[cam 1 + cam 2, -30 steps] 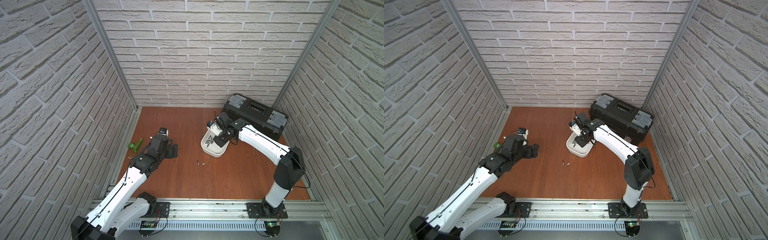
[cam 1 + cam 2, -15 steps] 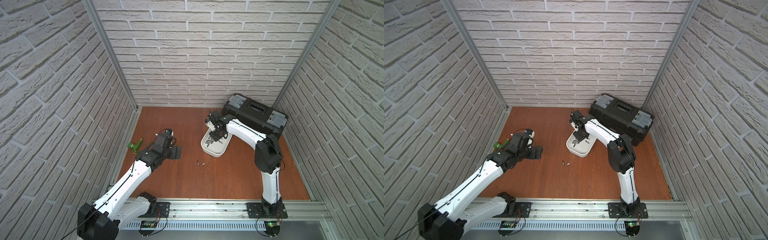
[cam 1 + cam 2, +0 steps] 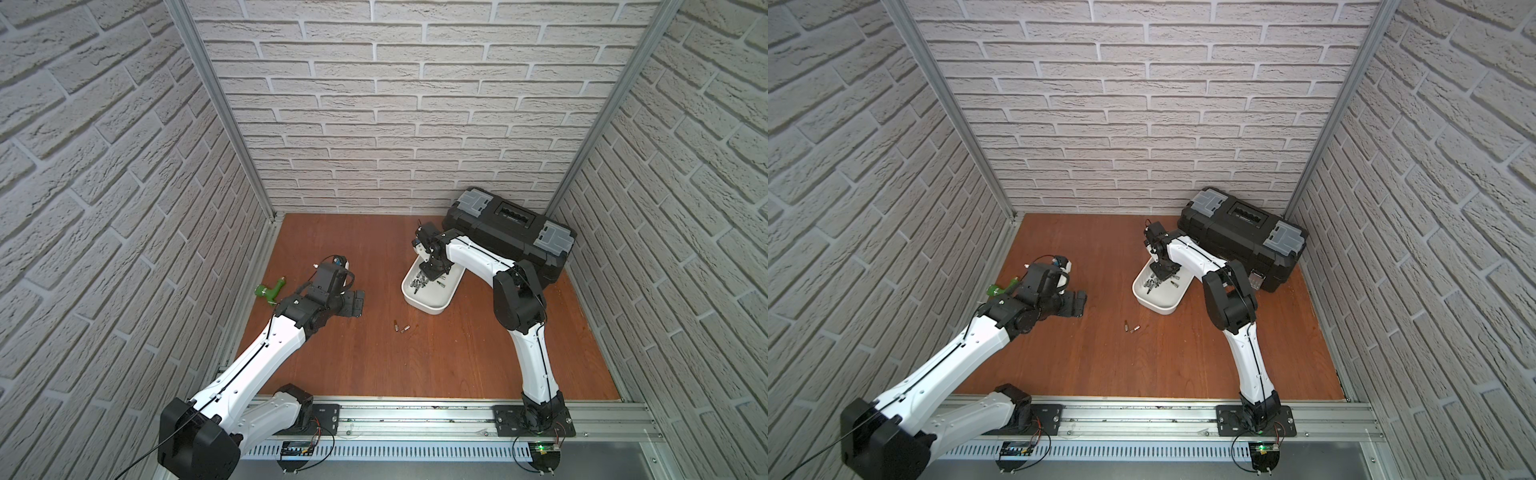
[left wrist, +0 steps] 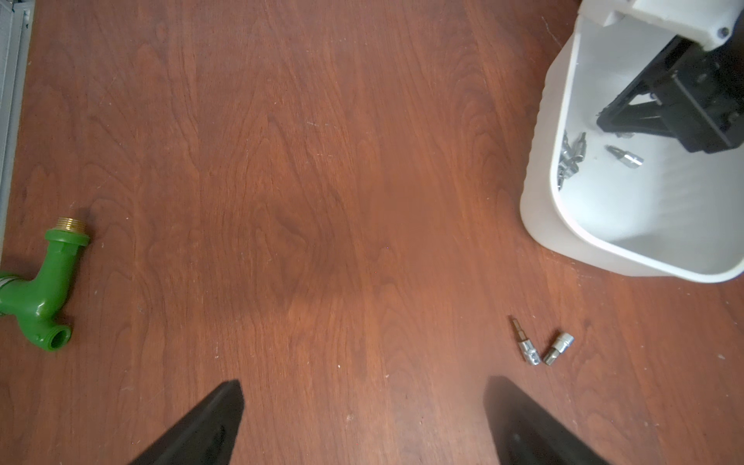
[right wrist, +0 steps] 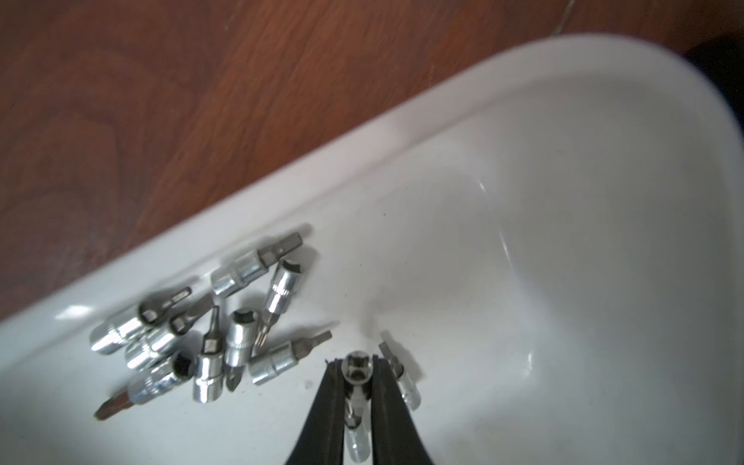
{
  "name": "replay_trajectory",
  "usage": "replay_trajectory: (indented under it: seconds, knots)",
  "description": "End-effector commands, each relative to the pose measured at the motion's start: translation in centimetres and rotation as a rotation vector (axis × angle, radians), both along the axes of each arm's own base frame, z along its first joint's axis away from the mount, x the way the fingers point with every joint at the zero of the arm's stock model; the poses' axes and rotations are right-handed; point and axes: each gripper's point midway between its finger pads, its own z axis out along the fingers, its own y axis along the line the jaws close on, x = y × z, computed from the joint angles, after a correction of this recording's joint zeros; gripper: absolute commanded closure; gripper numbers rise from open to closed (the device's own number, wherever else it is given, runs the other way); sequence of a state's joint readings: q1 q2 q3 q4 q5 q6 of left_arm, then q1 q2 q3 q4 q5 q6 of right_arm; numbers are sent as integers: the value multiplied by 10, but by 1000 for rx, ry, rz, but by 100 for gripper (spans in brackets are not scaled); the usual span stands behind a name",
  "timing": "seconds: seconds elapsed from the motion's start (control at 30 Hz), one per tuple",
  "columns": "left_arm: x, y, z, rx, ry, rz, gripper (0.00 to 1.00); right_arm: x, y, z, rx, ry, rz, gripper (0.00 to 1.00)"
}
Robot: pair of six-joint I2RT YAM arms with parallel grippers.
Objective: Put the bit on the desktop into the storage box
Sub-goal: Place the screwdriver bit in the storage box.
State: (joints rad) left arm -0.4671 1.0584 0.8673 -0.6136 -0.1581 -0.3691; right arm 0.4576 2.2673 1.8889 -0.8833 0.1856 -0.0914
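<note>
Right gripper (image 5: 357, 367) low inside storage box (image 3: 435, 300), clenched on bit (image 5: 356, 372). Reads as drop-off, release not yet made. Pile of bits (image 5: 209, 334) lies against box wall, just beside.
Two bits (image 4: 559, 347) on desktop (image 3: 374, 365), mid-surface, near box's front rim: remaining work.
Left gripper (image 4: 362, 384) spread wide, empty, hovering near them; likely next pick.
Green pipe fitting (image 4: 44, 282) by left edge, black toolbox (image 3: 511, 232) in back right corner: neither obstructs.

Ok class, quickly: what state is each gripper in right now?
Left gripper: open, holding nothing.
Right gripper: shut on a bit, down in the storage box.
</note>
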Motion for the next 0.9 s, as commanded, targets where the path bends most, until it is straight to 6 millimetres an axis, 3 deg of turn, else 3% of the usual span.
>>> replay_trajectory:
  seconds: [0.0, 0.57, 0.87]
  knots:
    - [6, -5, 11, -7, -25, -16, 2, 12, 1, 3, -2, -32, 7, 88]
    - [14, -11, 10, 8, -16, -34, 2, 8, 1, -13, -5, 9, 20, 82]
    - [13, -12, 13, 13, -20, -38, 2, 8, 1, -6, -3, -3, 19, 76]
